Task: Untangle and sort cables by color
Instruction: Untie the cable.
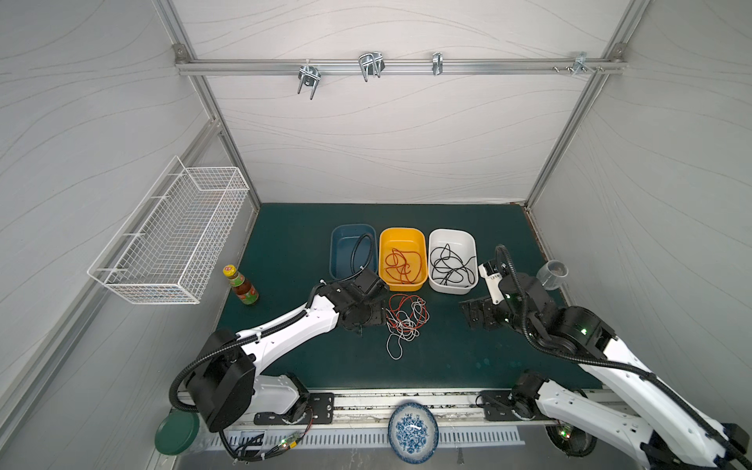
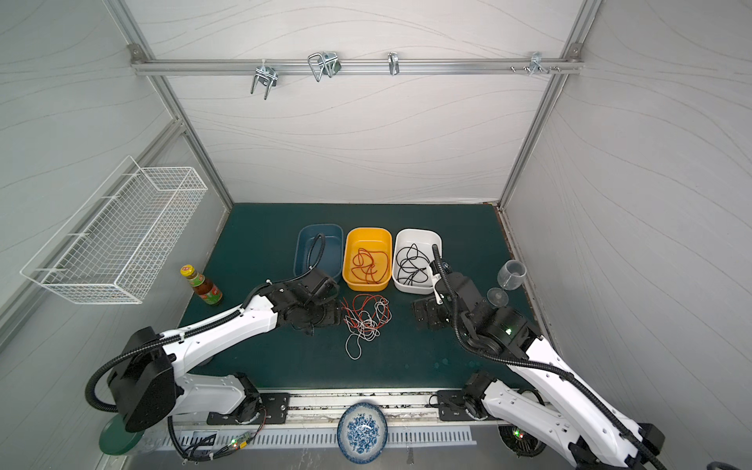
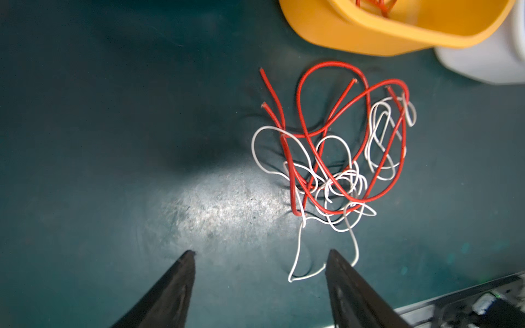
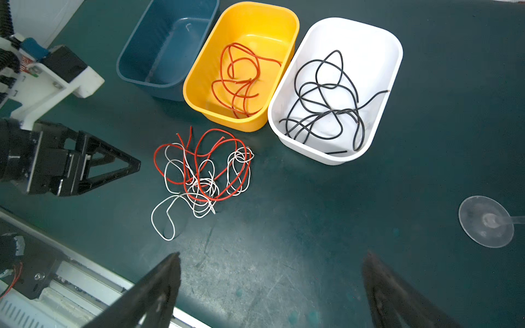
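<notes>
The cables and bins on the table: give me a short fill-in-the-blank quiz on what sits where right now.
The cables in the yellow bin are all ____.
The cables in the white bin are all ____.
The blue bin holds ____ cables.
The tangle on the mat mixes red cables with ____ ones.
Missing words: red; black; no; white.

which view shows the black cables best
The right wrist view: the black cables lie large and unblocked in the white bin. Both top views show them small; the left wrist view catches only the bin's outer wall.
</notes>
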`<state>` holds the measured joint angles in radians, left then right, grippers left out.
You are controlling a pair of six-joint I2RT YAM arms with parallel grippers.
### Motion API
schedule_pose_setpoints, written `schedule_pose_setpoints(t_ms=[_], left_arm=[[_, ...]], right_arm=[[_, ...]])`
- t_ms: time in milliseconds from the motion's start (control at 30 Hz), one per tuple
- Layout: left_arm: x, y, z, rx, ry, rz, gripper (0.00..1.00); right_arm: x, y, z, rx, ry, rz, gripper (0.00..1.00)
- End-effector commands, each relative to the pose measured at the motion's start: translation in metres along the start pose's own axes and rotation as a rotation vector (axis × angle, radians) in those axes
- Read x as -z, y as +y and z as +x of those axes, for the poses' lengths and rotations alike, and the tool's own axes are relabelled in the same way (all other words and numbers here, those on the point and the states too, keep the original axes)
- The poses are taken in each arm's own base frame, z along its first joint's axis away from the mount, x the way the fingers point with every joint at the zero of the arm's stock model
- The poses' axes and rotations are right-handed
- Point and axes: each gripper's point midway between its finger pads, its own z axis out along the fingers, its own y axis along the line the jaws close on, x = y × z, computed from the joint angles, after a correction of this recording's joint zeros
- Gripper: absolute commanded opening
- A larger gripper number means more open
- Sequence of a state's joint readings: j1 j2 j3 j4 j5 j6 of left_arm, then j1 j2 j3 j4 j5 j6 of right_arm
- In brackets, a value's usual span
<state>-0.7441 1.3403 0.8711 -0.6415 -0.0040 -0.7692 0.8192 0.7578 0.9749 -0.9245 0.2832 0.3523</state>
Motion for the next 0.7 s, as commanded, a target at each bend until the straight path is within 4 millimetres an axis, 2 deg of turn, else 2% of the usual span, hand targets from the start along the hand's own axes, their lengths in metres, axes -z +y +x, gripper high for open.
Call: schedule_pose_setpoints(t_ms=[0,167,667], left_arm=[[-0.001,-0.018,-0.013,0.017,-0.029,0.044,0.7],[-0.009,-0.019,-0.017,0.012,-0.031,0.02,0.67],[-0.03,-0.028,-0.023,-0.004,0.0,-0.005,0.41]], right_arm=[[0.011,-0.014,0.01,0.013,0.007,0.054,0.99],[0.014,-0.014,0.011,0.019,-0.056,0.034,0.99],[0.018,-0.008,0.016,0.031,-0.095,-0.015,0.99]])
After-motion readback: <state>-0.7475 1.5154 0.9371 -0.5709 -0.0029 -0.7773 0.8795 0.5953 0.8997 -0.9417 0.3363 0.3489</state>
